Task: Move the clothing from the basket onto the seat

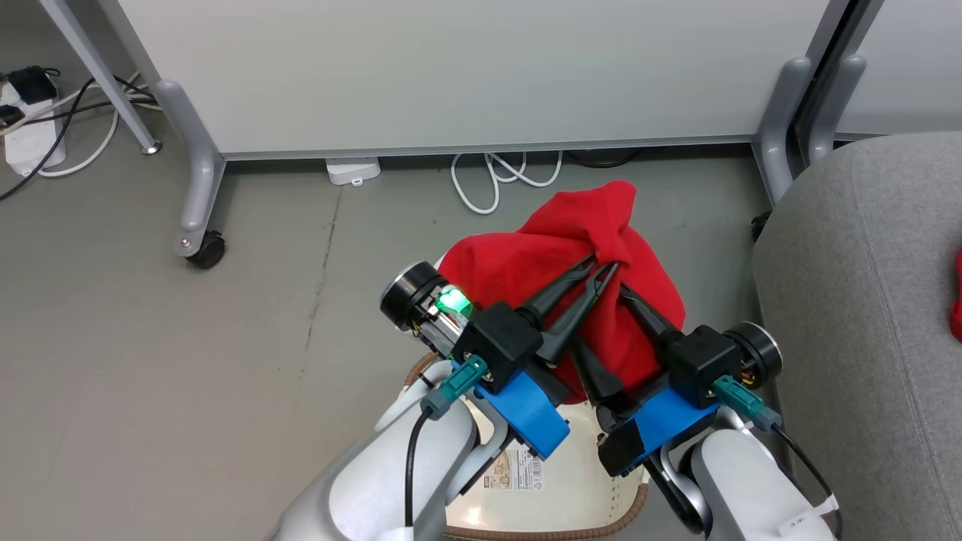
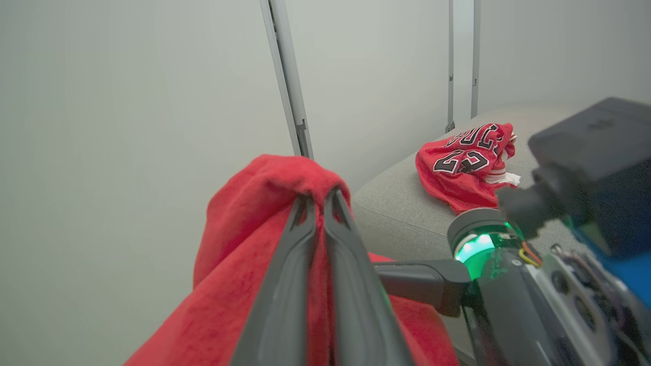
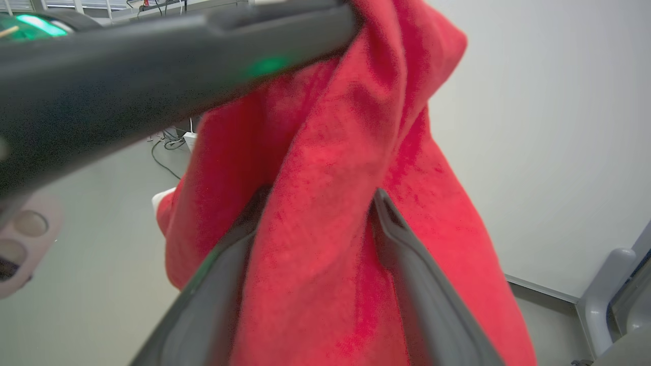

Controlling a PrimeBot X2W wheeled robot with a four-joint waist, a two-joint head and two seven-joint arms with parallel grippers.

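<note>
We see the plain red garment (image 1: 526, 263) lifted and bunched into a peak, hanging in soft folds, its top pinched between the closed fingers of the left gripper (image 1: 601, 264). The jersey (image 2: 463, 168) – red, with black-and-white "23" lettering – lies crumpled on the seat (image 2: 402, 208), a light-grey fabric cushion with a rounded edge. Below the hanging cloth we make out the basket (image 1: 582, 466) – cream, perforated, brown woven rim – upright just beside the seat.
</note>
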